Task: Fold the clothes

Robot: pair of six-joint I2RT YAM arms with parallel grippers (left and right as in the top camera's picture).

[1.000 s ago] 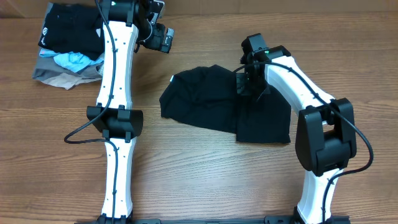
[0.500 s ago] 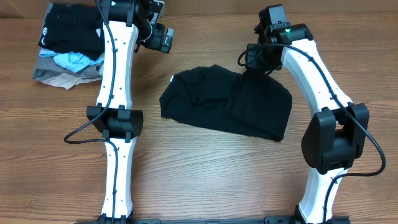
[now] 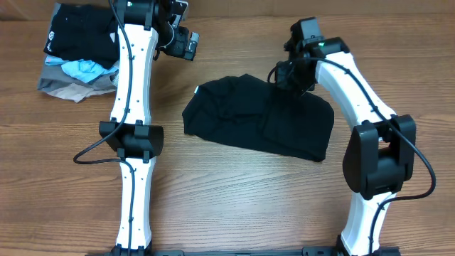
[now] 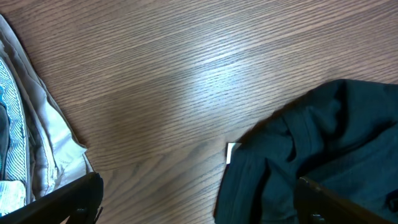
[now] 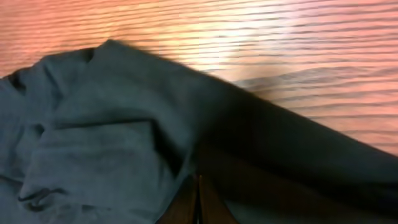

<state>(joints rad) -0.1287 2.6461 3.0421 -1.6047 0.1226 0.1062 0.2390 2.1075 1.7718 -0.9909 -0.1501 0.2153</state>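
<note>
The clothes, one plain black garment [image 3: 256,122], lie spread in the middle of the table with a small white label [image 3: 197,89] at the left edge. My right gripper [image 3: 287,77] is at the garment's far right edge. In the right wrist view its fingers [image 5: 198,198] are pressed together on the black fabric [image 5: 112,130], and a crease runs up from the tips. My left gripper [image 3: 186,44] is open and empty, behind and left of the garment. The left wrist view shows the garment [image 4: 311,155] and label [image 4: 232,151] between its spread fingers [image 4: 199,202].
A stack of folded pieces [image 3: 77,71] sits at the far left corner: a black one with a white logo [image 3: 78,32] on top of light-blue, grey and beige ones. Its beige edge shows in the left wrist view [image 4: 37,137]. Bare wood [image 3: 234,206] lies in front.
The right gripper lifted the garment's folded-down right part up and back, spreading it wider, then dropped slightly toward the garment's far edge. The left arm has not moved.
</note>
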